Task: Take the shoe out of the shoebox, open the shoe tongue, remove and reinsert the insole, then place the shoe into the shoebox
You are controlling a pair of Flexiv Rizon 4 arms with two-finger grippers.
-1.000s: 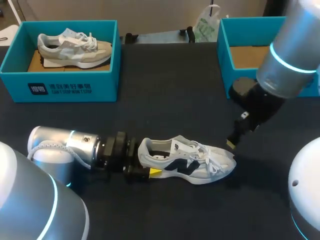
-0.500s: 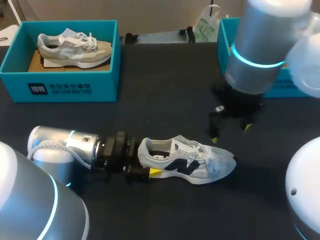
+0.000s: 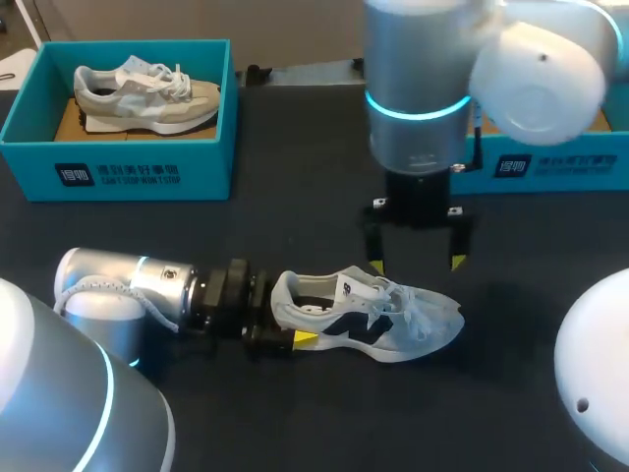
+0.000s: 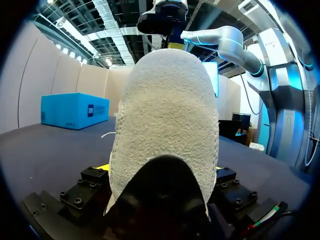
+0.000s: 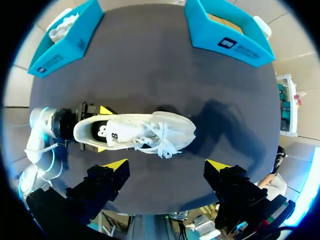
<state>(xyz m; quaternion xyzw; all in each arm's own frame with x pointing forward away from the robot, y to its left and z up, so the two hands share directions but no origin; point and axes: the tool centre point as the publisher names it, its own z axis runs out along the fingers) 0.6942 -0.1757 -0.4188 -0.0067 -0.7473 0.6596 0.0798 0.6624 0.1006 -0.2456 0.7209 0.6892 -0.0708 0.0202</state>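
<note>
Two arms now work on a single white shoe, which stands upright on the dark desk, out of its box with its toe toward the right. In the past second the right arm has swung in from beside the right shoebox to hang directly over the laces. Its tool has turned to point straight down, with the yellow tips spread wide on either side of the tongue area and touching nothing. The left arm has not moved. Its tool is clamped on the heel, one yellow tip on each side, pinning the shoe in place. With the shoe held steady and the second tool in position above it, opening the tongue looks like the step about to begin, while the insole work and the return to the box remain undone. The loose, looping laces and a white tag lie across the tongue and may snag the descending fingers. At the far left, a second, greyer shoe rests in the left shoebox, well clear of the work. The right arm's bulk hides much of the right shoebox.
</note>
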